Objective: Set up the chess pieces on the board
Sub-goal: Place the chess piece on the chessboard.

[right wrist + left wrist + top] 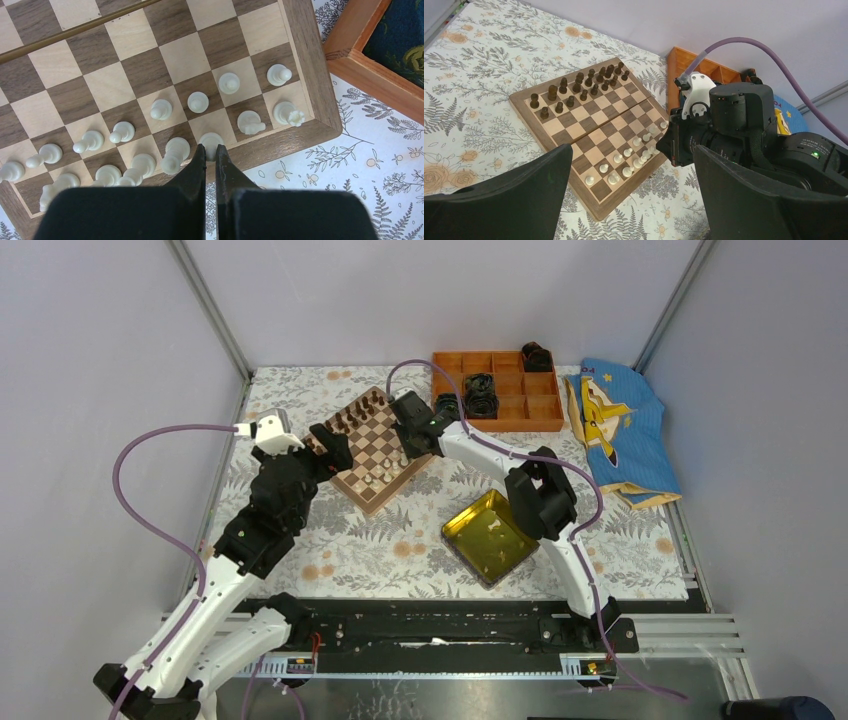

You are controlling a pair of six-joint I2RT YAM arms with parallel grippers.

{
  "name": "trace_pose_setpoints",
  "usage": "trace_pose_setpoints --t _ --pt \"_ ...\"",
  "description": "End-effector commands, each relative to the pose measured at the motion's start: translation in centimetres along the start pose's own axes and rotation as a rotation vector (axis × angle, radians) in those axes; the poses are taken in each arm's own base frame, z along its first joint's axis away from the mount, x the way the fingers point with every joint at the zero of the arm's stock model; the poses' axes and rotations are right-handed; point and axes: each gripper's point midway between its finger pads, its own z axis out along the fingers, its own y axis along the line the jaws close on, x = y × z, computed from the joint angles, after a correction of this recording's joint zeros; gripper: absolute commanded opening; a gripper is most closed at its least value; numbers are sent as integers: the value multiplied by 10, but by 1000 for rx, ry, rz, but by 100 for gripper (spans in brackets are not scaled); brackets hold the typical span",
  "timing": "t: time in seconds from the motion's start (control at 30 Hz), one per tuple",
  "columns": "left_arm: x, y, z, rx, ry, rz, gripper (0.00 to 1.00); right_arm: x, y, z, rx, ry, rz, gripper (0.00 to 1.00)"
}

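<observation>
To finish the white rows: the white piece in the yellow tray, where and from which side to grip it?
Across its short width, from straight above. The white piece seems to lie flat on the floor of the yellow tray, clear of the walls, leaving room on both sides.

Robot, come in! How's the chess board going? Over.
Left gripper open, by the board. Right gripper shut, tips at a back-row piece. White chess pieces in two rows. Nothing in the way.
</observation>
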Motion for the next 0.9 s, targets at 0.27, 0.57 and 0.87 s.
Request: trace_pose_setpoints --t 0.27,0.57,0.87 --pt "-6 -4 4 20 -28 -30 99 -11 12 0 -37 -29 -22 8" --pt "-3 -3 7 20 -18 -32 99 -14 13 0 -43 -36 -30 26" --pt "1 -2 10 14 -6 -31 99 -22 12 -8 -46 -64 -32 29"
